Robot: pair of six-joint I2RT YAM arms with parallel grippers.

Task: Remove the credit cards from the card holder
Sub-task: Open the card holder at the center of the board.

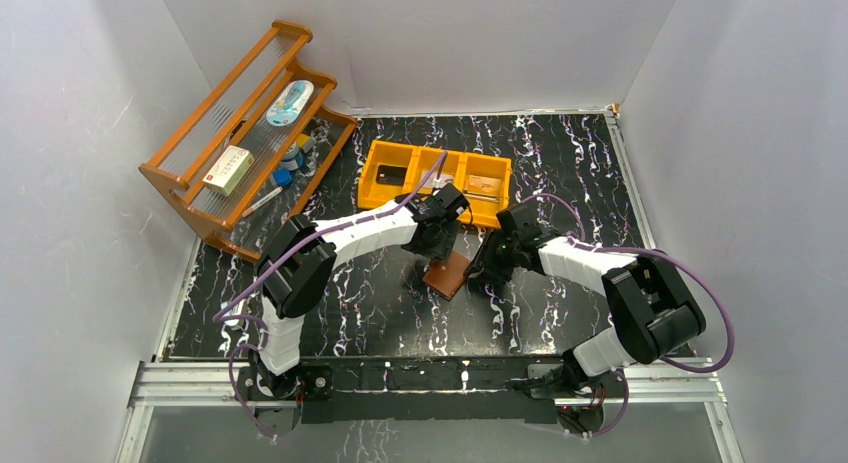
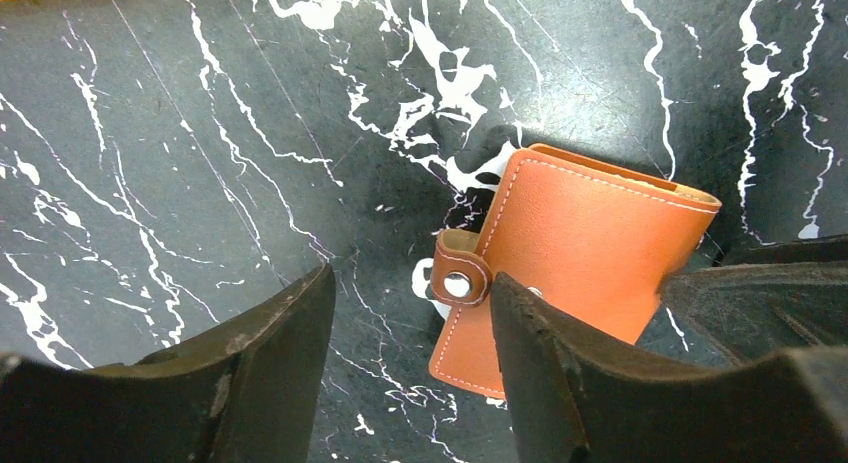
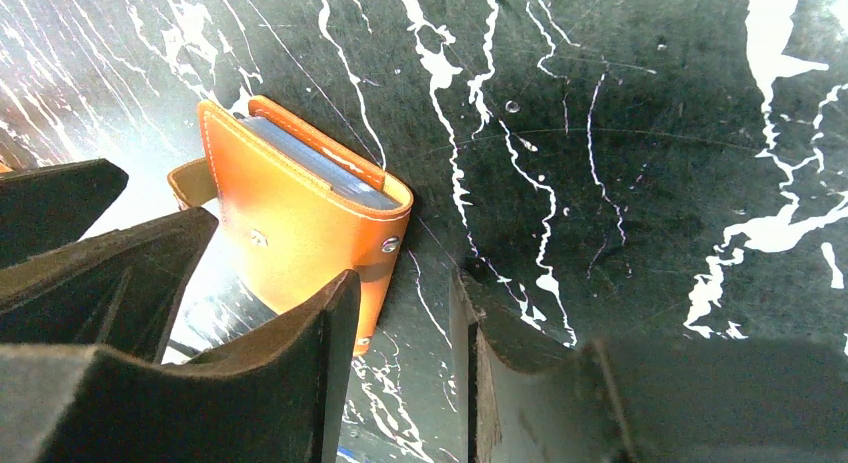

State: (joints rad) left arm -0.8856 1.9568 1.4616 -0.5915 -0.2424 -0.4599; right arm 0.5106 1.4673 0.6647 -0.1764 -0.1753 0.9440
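Black, white-veined surface, grey walls all round. The brown card holder lies folded shut mid-surface, right between the two arms. Left pincer is spread wide over its strap end, one finger overlapping the cover. Right pincer is slightly parted at the opposite edge, gripping nothing. An orange bin sits behind.

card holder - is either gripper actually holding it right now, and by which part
Nothing is held. The card holder lies shut on the table. The left gripper is open over its snap tab; the right gripper is open, with bare table in its gap.
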